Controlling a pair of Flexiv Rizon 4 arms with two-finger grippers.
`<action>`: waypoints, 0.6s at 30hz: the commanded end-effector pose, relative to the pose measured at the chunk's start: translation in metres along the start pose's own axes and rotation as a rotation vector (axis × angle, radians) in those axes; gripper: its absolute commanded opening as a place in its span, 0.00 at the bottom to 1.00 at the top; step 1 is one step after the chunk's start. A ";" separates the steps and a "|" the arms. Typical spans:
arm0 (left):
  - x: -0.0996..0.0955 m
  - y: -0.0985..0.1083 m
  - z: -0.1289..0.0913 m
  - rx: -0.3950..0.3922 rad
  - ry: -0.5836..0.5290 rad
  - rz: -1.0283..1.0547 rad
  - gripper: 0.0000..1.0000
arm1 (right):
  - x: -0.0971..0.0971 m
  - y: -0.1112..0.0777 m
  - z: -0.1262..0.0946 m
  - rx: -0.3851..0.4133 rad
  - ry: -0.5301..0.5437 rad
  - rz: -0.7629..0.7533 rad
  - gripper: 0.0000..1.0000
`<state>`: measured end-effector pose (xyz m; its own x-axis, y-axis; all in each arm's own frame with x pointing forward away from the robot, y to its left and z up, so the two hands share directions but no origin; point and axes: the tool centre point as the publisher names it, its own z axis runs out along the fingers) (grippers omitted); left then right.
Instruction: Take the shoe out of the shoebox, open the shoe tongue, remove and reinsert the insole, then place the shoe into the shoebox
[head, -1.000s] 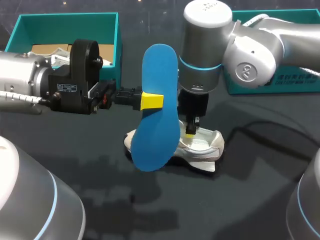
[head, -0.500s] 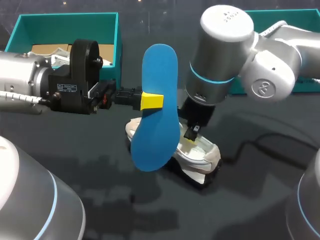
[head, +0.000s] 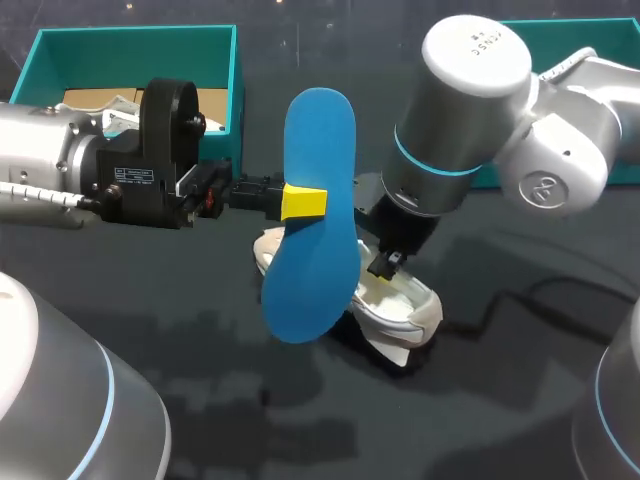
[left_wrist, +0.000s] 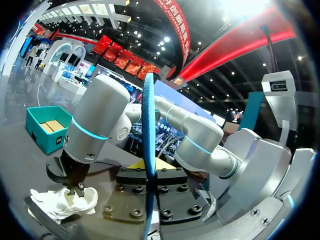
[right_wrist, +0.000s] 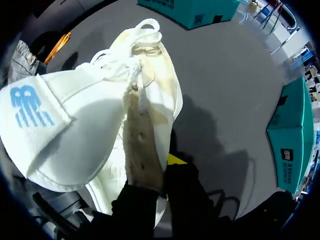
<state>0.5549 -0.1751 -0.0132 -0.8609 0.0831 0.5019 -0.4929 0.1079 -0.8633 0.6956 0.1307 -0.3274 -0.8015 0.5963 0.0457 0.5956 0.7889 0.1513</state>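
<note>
Holding, left tool (head: 300, 203): closed on the blue insole (head: 318, 130) at mid-length, one yellow tip pressed on each face.
Insole position: upright, raised clear of the worktop (head: 250, 400), just beside the shoe on the left arm's side.
Right tool (head: 384, 264): closed narrowly on the side wall of the white shoe (head: 398, 305), one finger inside the opening, one outside.
Shoe position: held tilted a little above the worktop near its middle, opening turned up; tongue (right_wrist: 35, 107) folded back, laces (right_wrist: 145, 27) loose ahead of the right tool.
Shoebox (head: 135, 40): at the far left of the worktop, well apart from the shoe.
Step in hand (judged): reinsertion of the insole, not yet begun.
Risk, snagging: insole end catching on the laces or the collar; cause, too steep an entry; likely result, buckling.
Risk, lost grip: shoe rolling or slipping out of the thin wall pinch; cause, push from the insole.
Risk, collision: right tool inside the opening, blocking the insole's path.
Risk, pivoting: insole swinging about its single mid-length pinch under end load.
</note>
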 end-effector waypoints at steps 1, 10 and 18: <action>0.000 0.001 0.001 0.002 0.000 0.001 0.00 | 0.012 -0.013 -0.001 -0.059 -0.051 0.206 0.00; 0.000 0.001 0.001 0.002 0.000 0.001 0.00 | 0.042 -0.016 -0.008 -0.137 -0.100 0.498 0.00; 0.000 0.001 0.001 0.002 0.000 0.001 0.00 | 0.042 -0.016 -0.008 -0.137 -0.100 0.498 0.00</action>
<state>0.5549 -0.1751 -0.0132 -0.8609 0.0831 0.5019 -0.4930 0.1079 -0.8633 0.6544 0.1446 -0.3209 -0.4100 0.9110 0.0452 0.8874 0.3869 0.2506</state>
